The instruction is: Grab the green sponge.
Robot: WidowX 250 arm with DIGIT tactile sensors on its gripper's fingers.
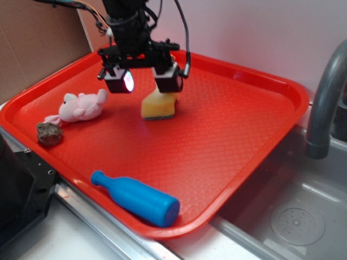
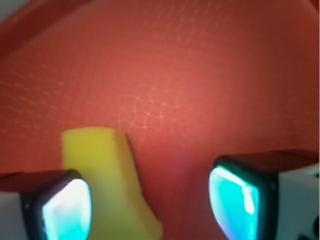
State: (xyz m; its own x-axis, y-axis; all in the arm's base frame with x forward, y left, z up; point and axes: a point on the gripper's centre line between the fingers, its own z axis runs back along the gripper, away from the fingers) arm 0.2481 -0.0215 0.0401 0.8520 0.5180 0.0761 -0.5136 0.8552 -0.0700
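The green sponge (image 1: pixel 158 105) is a yellow foam block with a thin dark layer on its bottom face, standing on the red tray (image 1: pixel 238 124) near the back middle. My gripper (image 1: pixel 143 81) hangs open just above it, and the finger on the right of the exterior view partly covers the sponge's top. In the wrist view the sponge (image 2: pixel 107 175) sits low and left, right beside one glowing fingertip (image 2: pixel 67 210). The other fingertip (image 2: pixel 235 200) is well apart from it, with bare tray (image 2: pixel 190 100) between. Nothing is gripped.
A pink plush animal (image 1: pixel 81 106) and a brown lumpy object (image 1: pixel 49 134) lie at the tray's left. A blue bottle (image 1: pixel 135 197) lies on its side near the front rim. A sink basin (image 1: pixel 293 216) and grey faucet (image 1: pixel 325 97) are on the right.
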